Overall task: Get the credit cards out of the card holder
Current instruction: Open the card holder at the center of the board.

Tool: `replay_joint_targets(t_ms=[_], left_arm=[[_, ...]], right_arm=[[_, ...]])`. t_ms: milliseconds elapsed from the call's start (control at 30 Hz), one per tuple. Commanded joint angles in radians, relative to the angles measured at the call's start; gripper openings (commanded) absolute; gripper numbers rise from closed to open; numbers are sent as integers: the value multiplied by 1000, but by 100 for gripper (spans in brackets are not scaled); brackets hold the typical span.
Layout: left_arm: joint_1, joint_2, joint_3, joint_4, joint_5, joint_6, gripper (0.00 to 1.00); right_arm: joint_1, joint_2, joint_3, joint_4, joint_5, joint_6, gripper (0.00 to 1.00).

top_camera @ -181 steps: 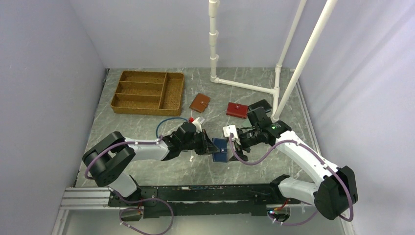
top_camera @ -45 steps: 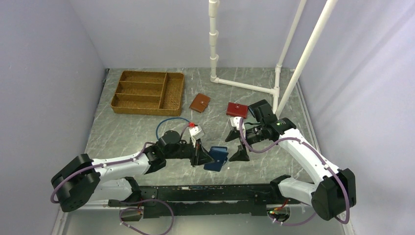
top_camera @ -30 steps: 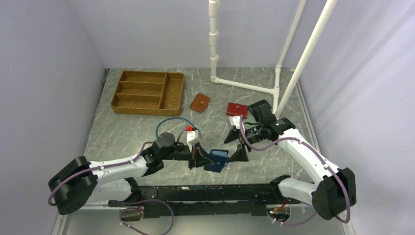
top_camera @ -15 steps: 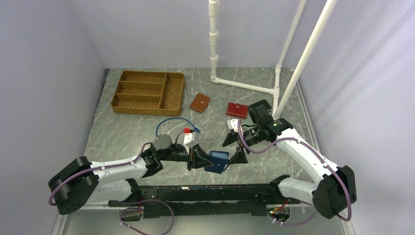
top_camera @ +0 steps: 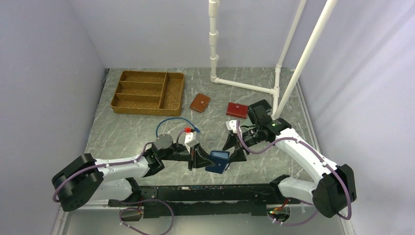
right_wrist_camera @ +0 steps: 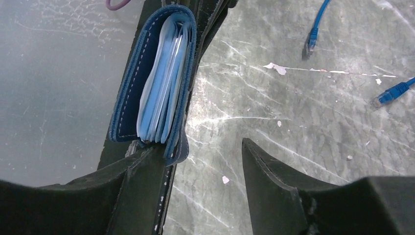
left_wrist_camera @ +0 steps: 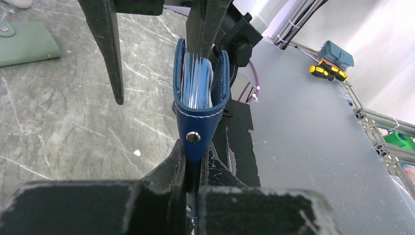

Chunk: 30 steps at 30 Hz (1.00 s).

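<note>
- Left gripper (left_wrist_camera: 195, 155) is clenched on the small navy blue leather bifold card holder (left_wrist_camera: 198, 125). It pinches the fold just below the metal snap stud, so the wallet stands up off the grey marbled table (top_camera: 122, 132) between the two arms, its mouth turned toward the other arm.
- Right gripper (right_wrist_camera: 198, 147) has its jaws apart and grasps nothing. From the left wrist view, one black finger stands outside a flap and the other sits at the wallet's mouth.
- Thin pale rectangular credit cards (right_wrist_camera: 159, 98) are inside the holder, packed as a tight stack between the two flaps. Their edges show at the open side, and none is out yet.
- My reading is that the step in hand is passing the holder from the left gripper to the right. The right fingers should close on the holder itself. If the left jaws stay shut after that, a pull would only drag the holder against the left clamp.
- For the cards later, the approach probably works best in line with the flat of the cards, one fingertip slipped between the leather and the stack.
- A straight draw along the pocket, not a twist, should keep the cards from jamming.
- The low grip at the fold seems helpful, since it leaves the pockets unsqueezed.
- The cards look slick and thin, so a shallow pinch may let them fan out or drop.
</note>
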Motion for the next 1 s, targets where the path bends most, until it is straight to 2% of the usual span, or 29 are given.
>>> replay_joint_targets(t_ms=[0,200,367,433,567,667,833,967], left_arm=[[-2,9,38,110,24,-16,0],[-2,31,41,112,-15,-29,5],[-2,45,48,94,-60,-51,16],[-3,43,51,58,-135,-74,25],[1,5,79,-128,-265,-99,42],[1,-34,69,-168,-335,-117,57],[1,-146,39,-280,-516,-180,96],[0,-239,65,-503,-688,-332,99]], right_arm=[[13,7,14,24,-29,-10,55],[24,21,25,-4,-46,-37,32],[29,31,45,-29,-41,-53,1],[29,31,49,-20,-27,-42,0],[25,26,39,50,40,36,0],[14,28,33,95,64,92,0],[-10,28,18,176,121,179,0],[-22,36,1,241,204,250,0]])
